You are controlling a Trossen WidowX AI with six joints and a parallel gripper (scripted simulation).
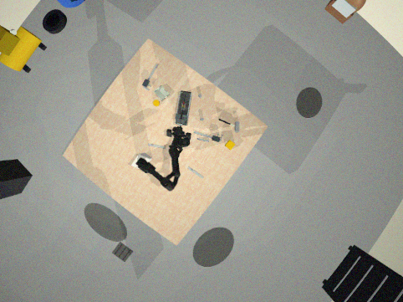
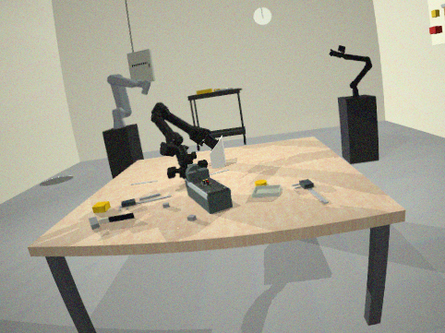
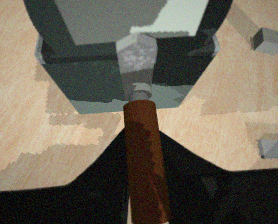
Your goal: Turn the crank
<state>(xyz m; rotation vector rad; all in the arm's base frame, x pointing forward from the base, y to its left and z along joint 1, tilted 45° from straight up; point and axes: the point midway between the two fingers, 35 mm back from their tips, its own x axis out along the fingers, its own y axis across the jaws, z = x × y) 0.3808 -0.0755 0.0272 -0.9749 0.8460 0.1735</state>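
1. Claw [image 1: 178,130] [image 2: 187,170] [image 3: 138,133] nearly closed, gripping the brown handle [image 3: 145,160].
2. Machine [image 1: 183,106] [image 2: 210,194] [image 3: 100,82] just beyond claw.
3. Grip done; pointer's level unreadable; letting go remained.

Machine body: dark grey-green [image 1: 181,115] [image 2: 220,203] [image 3: 100,82], paler strip along 1 side
Pointer area on machine: small red and yellow marks [image 1: 183,105] [image 2: 206,182]
Crank handle: brown [image 3: 145,160], darker blotches
Crank arm: mottled light grey [image 3: 136,57]
Gripper: black [image 1: 179,131] [image 2: 186,171] [image 3: 146,200]
Robot arm: black [image 1: 175,163] [image 2: 180,124]
Tabletop: pale tan [image 1: 125,180] [image 2: 295,208] [image 3: 30,145], fine grain, darker shadow patches
2 blocks: yellow, 1 squarish [image 1: 230,145] [image 2: 101,207], 1 rounder [image 1: 156,103] [image 2: 260,183]
Tray: pale grey-green [image 1: 168,94] [image 2: 267,195]
Floor: grey [image 1: 251,213] [image 2: 175,281], darker grey shadows
Wall clock: white face [image 2: 262,16], dark hand
Pedestals: black [image 2: 358,129] [image 2: 124,149]
Back-left arm: blue-grey [image 2: 121,98]
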